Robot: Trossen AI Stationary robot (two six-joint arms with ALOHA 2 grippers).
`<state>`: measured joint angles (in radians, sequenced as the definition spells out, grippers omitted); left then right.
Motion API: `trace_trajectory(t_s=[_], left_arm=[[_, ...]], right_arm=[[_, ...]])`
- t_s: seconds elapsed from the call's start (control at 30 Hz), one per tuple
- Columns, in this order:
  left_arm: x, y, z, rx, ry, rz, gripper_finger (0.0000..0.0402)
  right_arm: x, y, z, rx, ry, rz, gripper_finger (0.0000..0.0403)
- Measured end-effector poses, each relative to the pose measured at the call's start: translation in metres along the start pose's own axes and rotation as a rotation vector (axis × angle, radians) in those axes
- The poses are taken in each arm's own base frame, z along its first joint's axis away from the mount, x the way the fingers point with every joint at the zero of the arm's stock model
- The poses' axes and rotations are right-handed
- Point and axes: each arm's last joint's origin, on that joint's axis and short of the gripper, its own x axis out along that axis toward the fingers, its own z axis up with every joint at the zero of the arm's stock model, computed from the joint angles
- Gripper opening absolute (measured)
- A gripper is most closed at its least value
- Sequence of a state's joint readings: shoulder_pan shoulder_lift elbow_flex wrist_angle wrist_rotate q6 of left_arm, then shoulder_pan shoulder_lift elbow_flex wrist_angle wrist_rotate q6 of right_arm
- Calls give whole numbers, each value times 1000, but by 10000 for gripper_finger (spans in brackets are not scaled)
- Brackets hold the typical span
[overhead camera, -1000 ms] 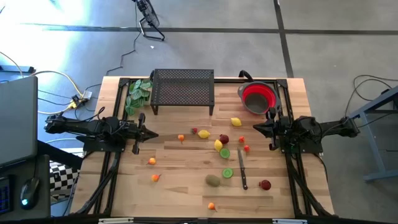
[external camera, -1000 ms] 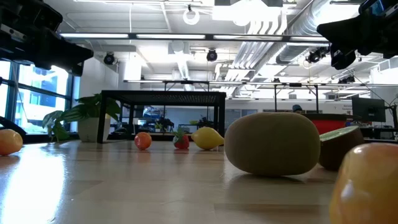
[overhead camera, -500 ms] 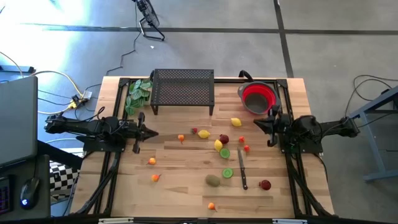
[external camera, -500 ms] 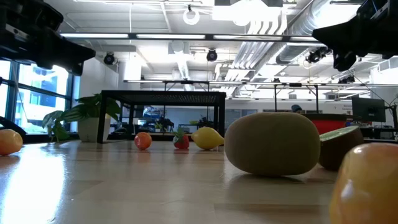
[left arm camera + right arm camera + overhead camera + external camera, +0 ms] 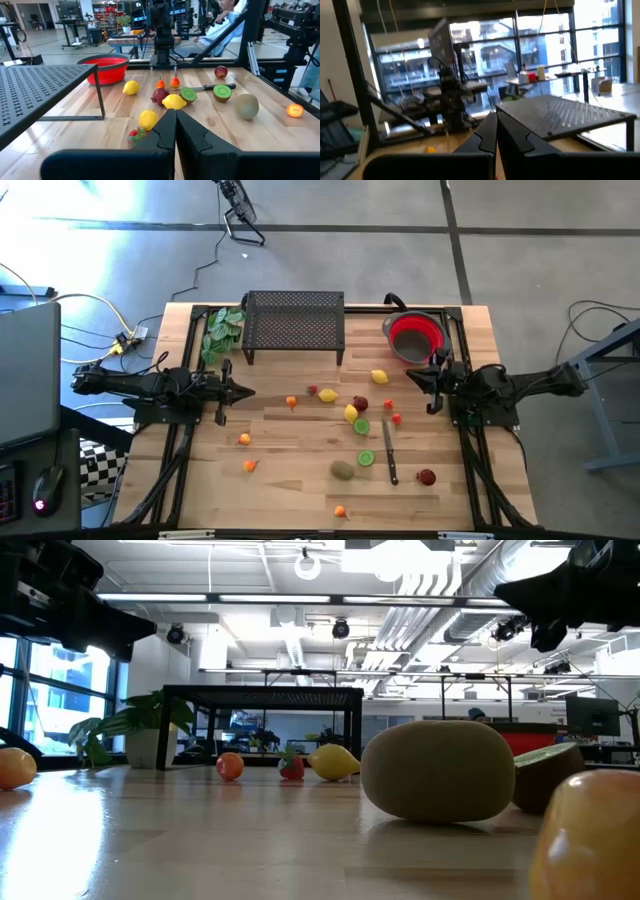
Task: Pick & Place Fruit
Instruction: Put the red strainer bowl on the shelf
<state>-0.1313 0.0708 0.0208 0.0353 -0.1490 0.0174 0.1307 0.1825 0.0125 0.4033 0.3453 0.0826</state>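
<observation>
Small toy fruits lie scattered on the wooden table (image 5: 280,480): yellow lemons (image 5: 379,376) (image 5: 327,395), green kiwi halves (image 5: 361,426) (image 5: 366,458), a brown kiwi (image 5: 343,470) (image 5: 438,770), and red (image 5: 427,476) and orange (image 5: 250,465) pieces. My left gripper (image 5: 250,392) (image 5: 175,112) hovers shut at the table's left side, pointing level toward the fruit. My right gripper (image 5: 410,377) (image 5: 495,117) hovers shut at the right side near a lemon, tipped slightly upward. Neither holds anything.
A red bowl (image 5: 416,337) stands at the far right. A black mesh rack (image 5: 294,322) stands at the far middle, with a green leafy bunch (image 5: 222,330) to its left. A slim dark knife (image 5: 390,455) lies among the fruit. A person sits beyond the table (image 5: 227,12).
My right gripper has tipped upward and swung a little toward the table's far edge, staying shut. The fruit has not moved.
</observation>
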Motion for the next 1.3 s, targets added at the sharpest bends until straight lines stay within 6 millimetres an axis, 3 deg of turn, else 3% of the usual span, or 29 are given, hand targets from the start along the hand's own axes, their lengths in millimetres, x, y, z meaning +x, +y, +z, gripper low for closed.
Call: trace_trajectory(t_s=[0.8, 1.1, 1.3], left_arm=[[0, 0, -1, 1, 10, 3, 3], [0, 0, -1, 1, 11, 2, 3], [0, 0, -1, 1, 11, 2, 3]], right_arm=[[56, 16, 40, -96, 156, -275, 3], [83, 23, 79, -184, 277, -467, 3], [95, 15, 102, -87, 398, -606, 3]])
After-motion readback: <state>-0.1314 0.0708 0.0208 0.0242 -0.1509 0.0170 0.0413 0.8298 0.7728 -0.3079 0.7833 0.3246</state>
